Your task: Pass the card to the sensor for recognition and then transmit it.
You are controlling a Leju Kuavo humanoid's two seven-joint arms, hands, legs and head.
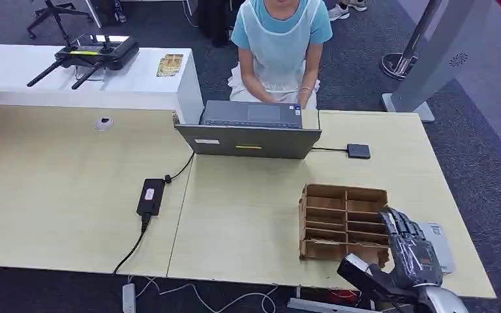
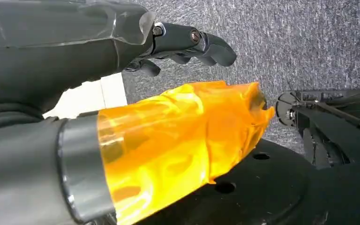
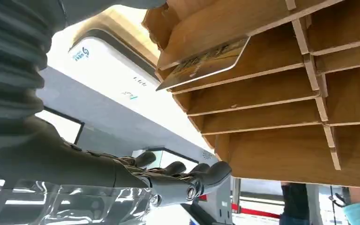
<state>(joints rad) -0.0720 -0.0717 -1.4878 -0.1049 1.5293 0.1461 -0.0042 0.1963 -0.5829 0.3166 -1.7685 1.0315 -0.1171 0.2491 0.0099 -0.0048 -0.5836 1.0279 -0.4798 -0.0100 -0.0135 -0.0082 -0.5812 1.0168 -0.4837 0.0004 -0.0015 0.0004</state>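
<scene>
A cardboard organizer (image 1: 342, 222) with several slots lies on the wooden table's right front. In the right wrist view a card (image 3: 201, 63) pokes out of one slot of the organizer (image 3: 272, 98). A flat white sensor (image 1: 441, 246) lies just right of the organizer, and the right wrist view shows the sensor (image 3: 108, 70) close by. My right hand (image 1: 408, 251) hovers over the organizer's right front corner, fingers (image 3: 187, 180) stretched out and empty. My left hand (image 2: 122, 93), its thumb wrapped in orange tape, hangs over grey carpet holding nothing.
A person (image 1: 280, 45) sits behind an open laptop (image 1: 251, 130) at the table's far side. A power brick (image 1: 151, 195) with cables and a small black box (image 1: 358, 150) lie on the table. A white counter (image 1: 13, 72) at far left holds a controller (image 1: 94, 53).
</scene>
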